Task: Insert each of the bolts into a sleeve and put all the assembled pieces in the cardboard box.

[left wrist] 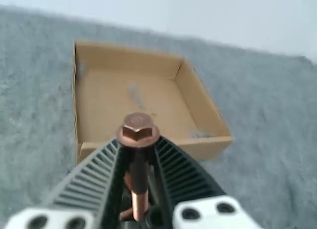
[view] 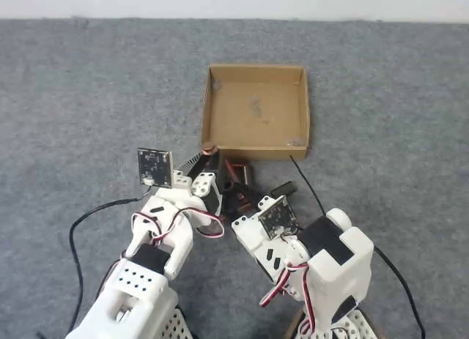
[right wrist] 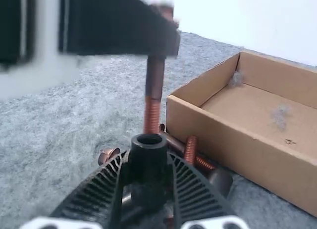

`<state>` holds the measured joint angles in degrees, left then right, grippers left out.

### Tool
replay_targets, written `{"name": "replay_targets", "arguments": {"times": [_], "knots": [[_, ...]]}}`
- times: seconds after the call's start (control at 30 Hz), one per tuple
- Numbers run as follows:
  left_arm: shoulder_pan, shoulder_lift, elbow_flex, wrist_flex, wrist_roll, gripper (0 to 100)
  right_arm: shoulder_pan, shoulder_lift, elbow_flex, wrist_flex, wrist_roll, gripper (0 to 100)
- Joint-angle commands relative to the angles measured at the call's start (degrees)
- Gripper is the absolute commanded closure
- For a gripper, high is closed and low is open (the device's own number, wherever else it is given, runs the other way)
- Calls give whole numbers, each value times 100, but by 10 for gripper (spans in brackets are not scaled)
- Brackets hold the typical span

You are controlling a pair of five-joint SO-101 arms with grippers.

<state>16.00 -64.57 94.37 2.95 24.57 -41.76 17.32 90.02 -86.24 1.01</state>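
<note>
place: robotics lab bench | signs: grey felt surface (view: pixel 73 97), plain white wall (view: pixel 220 1), two wired desktop arms (view: pixel 150 277)

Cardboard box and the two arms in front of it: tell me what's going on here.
The left pincer grips a copper bolt upright by its shank, head up, in front of the cardboard box. The right pincer holds a black sleeve, opening upward, just below it. The bolt's threaded end hangs close to the sleeve's opening but looks not yet inside. More bolts lie on the grey carpet beside the box, and no assembled piece is in it yet.
</note>
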Motion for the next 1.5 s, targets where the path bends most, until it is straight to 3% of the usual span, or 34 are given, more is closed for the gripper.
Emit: {"name": "replay_targets", "arguments": {"times": [0.0, 0.13, 0.4, 0.6, 0.93, 1.47], "knots": [[53, -879, -462, 589, 88, 989, -4, -382, 0, 31, -44, 993], [123, -1908, -444, 1310, 105, 989, -4, -382, 0, 31, -44, 993], [176, -3376, 242, 1380, 97, 989, -4, -409, 0, 198, -44, 993], [202, -3420, 242, 1987, 97, 989, 163, -1077, 70, 857, 70, 993], [387, -3402, 242, 2163, 88, 990, 136, -2176, 527, 1560, 185, 993], [387, -3393, 251, 2259, 79, 990, 127, -2448, 580, 1912, 229, 993]]}}
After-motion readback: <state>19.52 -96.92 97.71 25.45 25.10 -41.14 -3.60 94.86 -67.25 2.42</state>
